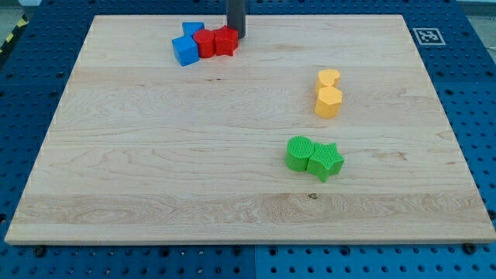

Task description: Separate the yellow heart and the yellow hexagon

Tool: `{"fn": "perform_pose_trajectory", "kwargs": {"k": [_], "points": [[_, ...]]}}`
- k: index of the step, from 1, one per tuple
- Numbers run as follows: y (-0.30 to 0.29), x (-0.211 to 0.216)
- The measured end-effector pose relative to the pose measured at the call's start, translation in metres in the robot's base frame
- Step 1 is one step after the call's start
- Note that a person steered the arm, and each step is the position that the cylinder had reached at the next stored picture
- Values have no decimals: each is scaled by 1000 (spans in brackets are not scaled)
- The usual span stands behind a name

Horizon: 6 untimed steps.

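Note:
The yellow heart point(328, 77) lies at the view's right of centre, touching the yellow hexagon point(328, 101) just below it. My tip point(236, 36) is at the view's top, right beside the red blocks, far up and to the left of the yellow pair.
A cluster at the top holds two red blocks point(215, 42) and two blue blocks point(187, 47) pressed together. Two green blocks point(313, 156) touch each other below the yellow pair. The wooden board point(155, 155) sits on a blue pegboard; a marker tag point(427, 35) is at the top right.

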<state>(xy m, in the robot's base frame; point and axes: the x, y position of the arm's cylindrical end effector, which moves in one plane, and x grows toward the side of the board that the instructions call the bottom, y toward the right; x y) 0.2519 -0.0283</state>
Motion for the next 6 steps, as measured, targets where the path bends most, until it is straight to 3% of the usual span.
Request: {"fn": "perform_pose_trajectory", "kwargs": {"k": [1, 2, 3, 4, 5, 6], "points": [[-4, 4], [35, 5], [145, 21], [191, 73], [197, 122], [197, 130]]}}
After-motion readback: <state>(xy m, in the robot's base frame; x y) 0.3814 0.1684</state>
